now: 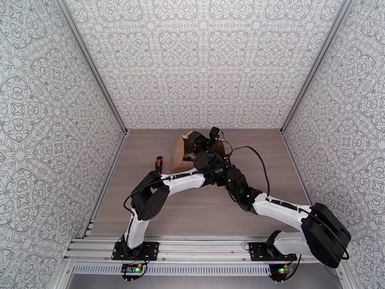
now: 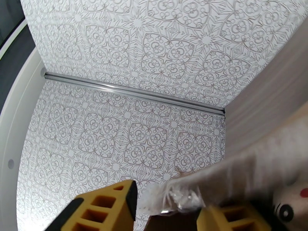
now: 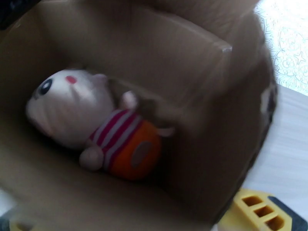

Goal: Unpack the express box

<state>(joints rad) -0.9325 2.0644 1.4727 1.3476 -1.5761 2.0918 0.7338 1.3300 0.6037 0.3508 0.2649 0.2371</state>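
The express box (image 1: 179, 157) is a brown cardboard carton at the back middle of the table, its top open. Both arms reach over it. My left gripper (image 1: 195, 139) sits at the box's far rim. In the left wrist view its yellow fingers (image 2: 104, 206) stand apart, with a flap edge carrying crumpled clear tape (image 2: 179, 197) between them, untouched by either pad. My right gripper (image 1: 214, 134) hangs open over the box mouth. The right wrist view looks into the box (image 3: 184, 54), where a plush doll (image 3: 96, 120) with a white face, striped shirt and orange base lies on the bottom.
A red-and-black utility knife (image 1: 159, 164) lies on the table just left of the box. Patterned walls close off the left, back and right. Bare wood table (image 1: 202, 213) spreads in front of the box, crossed by both forearms.
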